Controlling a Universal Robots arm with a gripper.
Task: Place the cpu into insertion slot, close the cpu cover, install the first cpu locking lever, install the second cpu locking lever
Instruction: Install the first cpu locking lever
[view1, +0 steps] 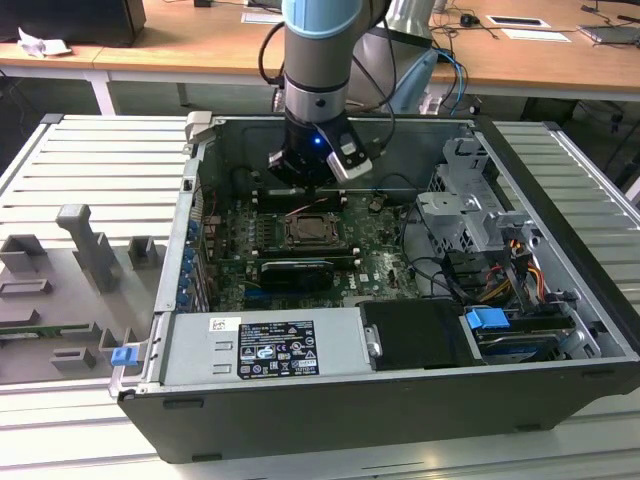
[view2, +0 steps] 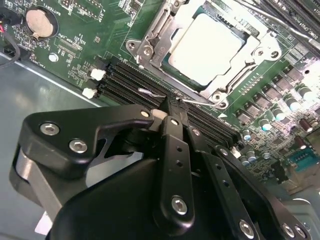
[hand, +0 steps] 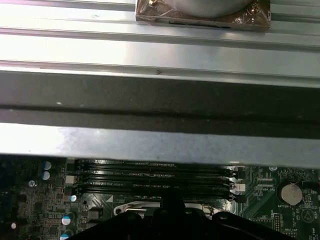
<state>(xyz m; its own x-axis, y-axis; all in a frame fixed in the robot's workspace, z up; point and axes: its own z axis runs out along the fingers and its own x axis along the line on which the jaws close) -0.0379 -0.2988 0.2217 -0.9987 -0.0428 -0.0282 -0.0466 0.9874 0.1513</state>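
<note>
Closest to the lens in the second wrist view is your gripper (view2: 170, 107), black linkage bars and screws filling the foreground, fingers drawn together to a narrow tip with nothing between them. That tip sits right over the black memory slots (view2: 145, 87), just beside the socket's edge, next to a thin wire lever (view2: 150, 93) lying across the slots.

The cpu (view2: 207, 47) is already seated in the socket, its pale metal top showing through the cpu cover (view2: 150, 37), which lies flat around it. A round coin battery (view2: 39, 22) sits well off to one side on the green motherboard (view2: 80, 45).

From the exterior view, your arm (view1: 318, 60) comes straight down into the open computer case (view1: 400, 390), with the gripper (view1: 308, 190) hovering just behind the socket (view1: 312, 230). The case rests on a ribbed metal counter (view1: 60, 170), with grey fixtures (view1: 90, 245) off on the exterior view's left.
</note>
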